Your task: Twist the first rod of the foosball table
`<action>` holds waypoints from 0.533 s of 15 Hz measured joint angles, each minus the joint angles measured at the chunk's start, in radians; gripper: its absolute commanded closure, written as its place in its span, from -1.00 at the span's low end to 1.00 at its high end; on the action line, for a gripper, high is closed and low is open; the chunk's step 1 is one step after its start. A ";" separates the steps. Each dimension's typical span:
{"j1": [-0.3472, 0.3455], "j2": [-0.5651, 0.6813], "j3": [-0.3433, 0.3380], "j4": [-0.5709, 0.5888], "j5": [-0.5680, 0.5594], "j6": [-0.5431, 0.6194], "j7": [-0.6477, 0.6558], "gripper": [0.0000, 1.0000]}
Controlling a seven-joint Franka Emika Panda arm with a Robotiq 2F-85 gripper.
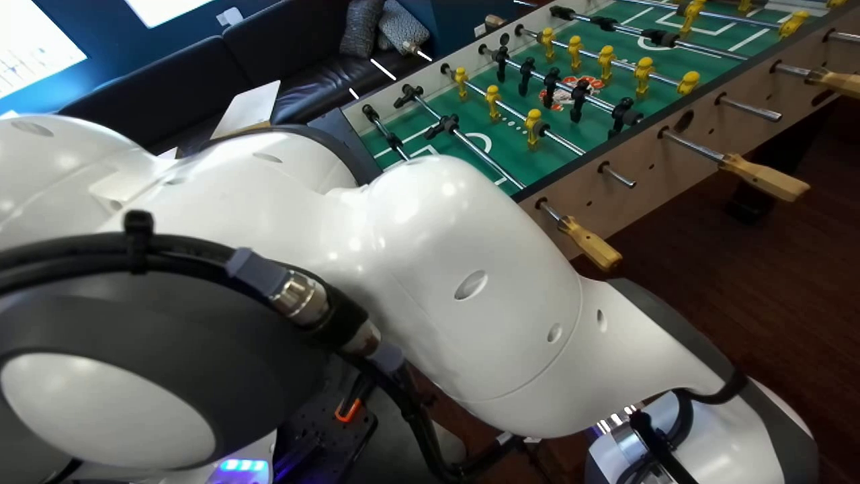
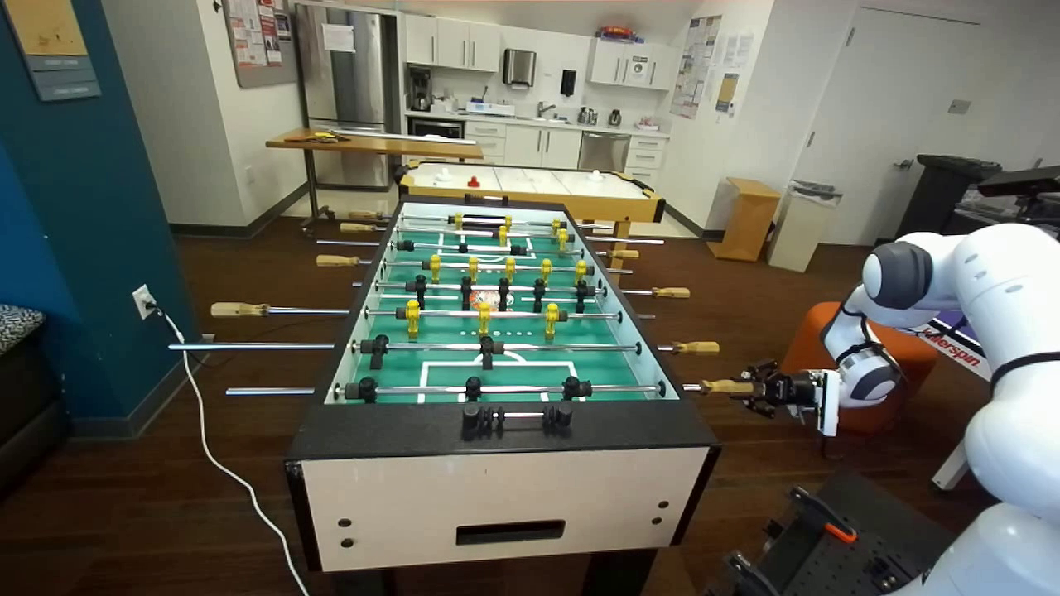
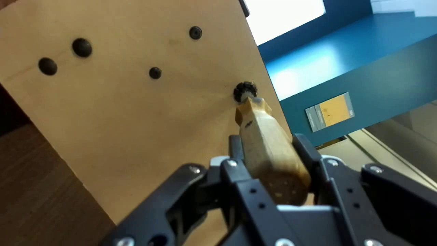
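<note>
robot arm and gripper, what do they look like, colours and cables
The arm is glossy white and rounded, with dark grey joint covers. Black cables with silvery metal connectors run along it. The gripper is black and angular, its jointed links dotted with silvery screws, its jaws dark and slim.

In an exterior view we read "killerspin" in red on a white panel (image 2: 952, 348), back from the claw (image 2: 748, 388) on its wrist side. Farther off than the claw, wall notices (image 2: 696, 68) carry print too small for us.
</note>
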 measured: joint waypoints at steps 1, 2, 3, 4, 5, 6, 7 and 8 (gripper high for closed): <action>0.000 0.000 0.000 -0.001 0.000 0.001 -0.050 0.69; 0.000 0.000 0.000 -0.001 0.000 0.001 -0.102 0.69; 0.000 0.000 0.000 -0.002 0.000 0.002 -0.154 0.69; -0.001 -0.001 0.000 -0.002 0.000 0.002 -0.207 0.69; -0.001 -0.001 0.001 -0.003 0.000 0.003 -0.261 0.69; -0.002 -0.001 0.001 -0.003 0.000 0.003 -0.314 0.69; -0.003 -0.001 0.002 -0.003 0.000 0.004 -0.365 0.19; -0.004 -0.001 0.003 -0.005 0.002 0.005 -0.418 0.19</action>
